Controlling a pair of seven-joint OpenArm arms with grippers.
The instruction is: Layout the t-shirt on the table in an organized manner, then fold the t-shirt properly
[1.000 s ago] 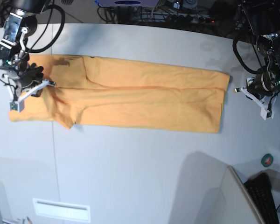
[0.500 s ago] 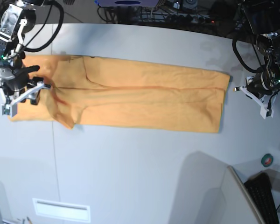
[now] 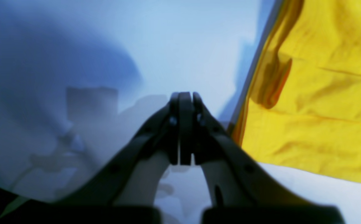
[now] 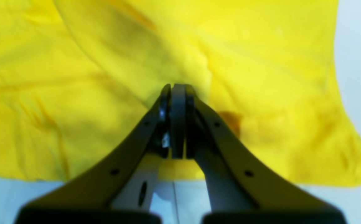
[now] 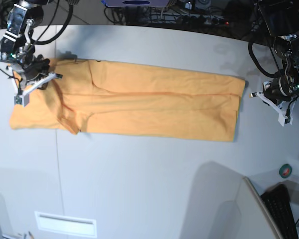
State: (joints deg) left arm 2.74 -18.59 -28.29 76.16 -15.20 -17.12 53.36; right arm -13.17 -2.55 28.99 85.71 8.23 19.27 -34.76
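Observation:
The orange-yellow t-shirt lies as a long flat band across the far half of the table, with a sleeve flap at its left end. Down on that left end is my right gripper. In the right wrist view the right gripper is shut against wrinkled t-shirt fabric, with no cloth showing between the pads. Just past the shirt's right edge, my left gripper is over bare table. In the left wrist view the left gripper is shut and empty, the shirt's hem to its right.
A green tape roll and a dark keyboard sit at the front right, beside a slanted white panel. Cables run along the far edge. A thin seam crosses the table on the left, with a label slot near the front.
My right gripper opened, shut again, and shifted toward the far edge over the shirt's left end. The shirt and the left arm have stayed put.

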